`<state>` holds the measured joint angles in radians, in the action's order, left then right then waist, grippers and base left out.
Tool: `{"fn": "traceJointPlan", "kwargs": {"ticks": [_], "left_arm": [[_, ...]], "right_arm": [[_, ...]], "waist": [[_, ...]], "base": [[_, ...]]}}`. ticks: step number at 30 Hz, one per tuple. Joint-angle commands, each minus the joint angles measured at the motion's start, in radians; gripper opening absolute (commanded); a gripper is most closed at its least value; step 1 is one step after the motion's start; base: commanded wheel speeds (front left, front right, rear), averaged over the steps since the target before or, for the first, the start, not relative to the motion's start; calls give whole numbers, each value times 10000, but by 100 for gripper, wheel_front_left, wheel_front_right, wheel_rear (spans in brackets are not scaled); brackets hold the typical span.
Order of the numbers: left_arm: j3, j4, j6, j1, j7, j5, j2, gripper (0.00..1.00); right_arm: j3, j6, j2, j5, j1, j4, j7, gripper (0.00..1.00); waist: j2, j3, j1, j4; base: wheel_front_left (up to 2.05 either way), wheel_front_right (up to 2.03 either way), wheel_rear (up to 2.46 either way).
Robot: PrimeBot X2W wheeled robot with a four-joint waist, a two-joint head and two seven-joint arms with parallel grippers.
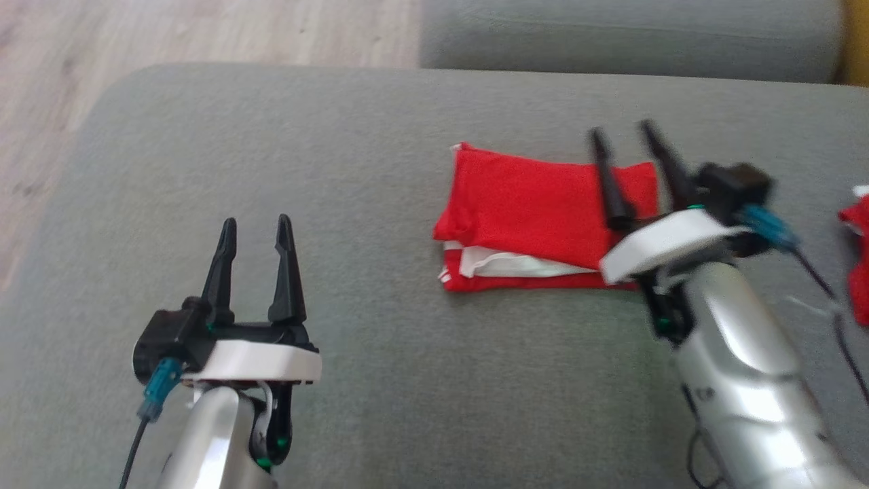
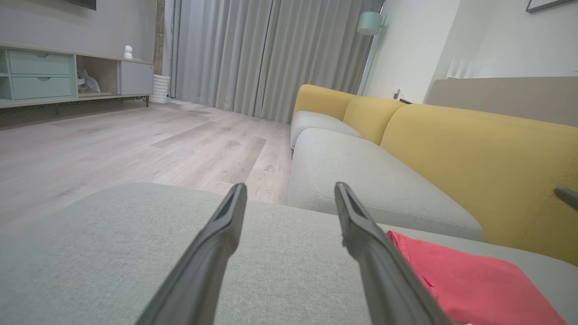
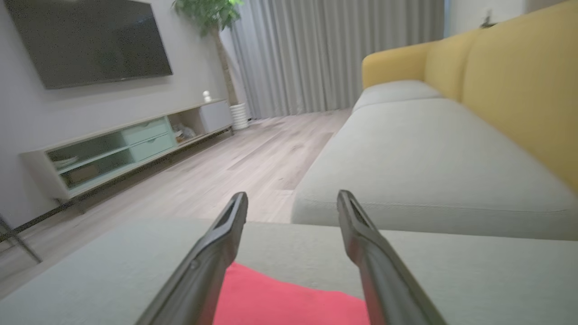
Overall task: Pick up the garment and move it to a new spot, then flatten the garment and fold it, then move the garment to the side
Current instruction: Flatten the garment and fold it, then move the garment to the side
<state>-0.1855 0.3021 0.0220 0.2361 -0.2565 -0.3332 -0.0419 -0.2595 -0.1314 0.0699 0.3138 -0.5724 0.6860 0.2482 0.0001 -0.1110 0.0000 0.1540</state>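
Left pincer (image 1: 256,221) gapes empty well apart from folded garment (image 1: 536,204); right pincer (image 1: 620,129) gapes over it.

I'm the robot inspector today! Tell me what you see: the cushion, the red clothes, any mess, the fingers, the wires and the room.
Surface: grey cushion; the garment lies on it.
Job's things: red garment, folded into a rectangle, with a white layer showing at its near edge.
Clutter: another red cloth, cut off at the right edge.
Grippers: left gripper open, holding nothing, over bare cushion. Right gripper open, fingers over the garment's right end; contact cannot be told.
Cables: left cable and right cable, each running from a blue plug at its wrist.
Surroundings: wooden floor, yellow sofa back, grey curtains, television.
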Motion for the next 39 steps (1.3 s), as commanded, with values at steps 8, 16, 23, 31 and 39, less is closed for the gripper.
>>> {"fn": "traceJointPlan", "kwargs": {"ticks": [8, 16, 23, 31, 39], "left_arm": [[613, -563, 27, -230, -53, 193, -83, 100], [899, -647, 51, -784, -53, 281, -83, 100], [1080, -732, 72, -1297, -53, 316, -83, 100], [853, -794, -8, -1335, -53, 215, -83, 100], [718, -740, 15, -1321, -53, 249, -83, 100]], "right_arm": [[1824, 7, -115, -1918, 2401, -3237, 133, 100], [2234, 7, -192, -1515, 4122, -4434, 134, 100], [2241, 7, -195, -1144, 4674, -4578, 135, 100], [2245, 7, -195, -1043, 4719, -4586, 135, 100], [2241, 7, -196, -1002, 4733, -4524, 135, 100]], "waist": [[-1, 279, 0, -979], [-1, 397, 0, -1473], [-1, 612, 0, -1658], [-1, 668, 0, -1592], [-1, 647, 0, -1455]], "base": [[0, 0, 0], [0, 0, 0], [0, 0, 0], [0, 0, 0], [0, 0, 0]]}}
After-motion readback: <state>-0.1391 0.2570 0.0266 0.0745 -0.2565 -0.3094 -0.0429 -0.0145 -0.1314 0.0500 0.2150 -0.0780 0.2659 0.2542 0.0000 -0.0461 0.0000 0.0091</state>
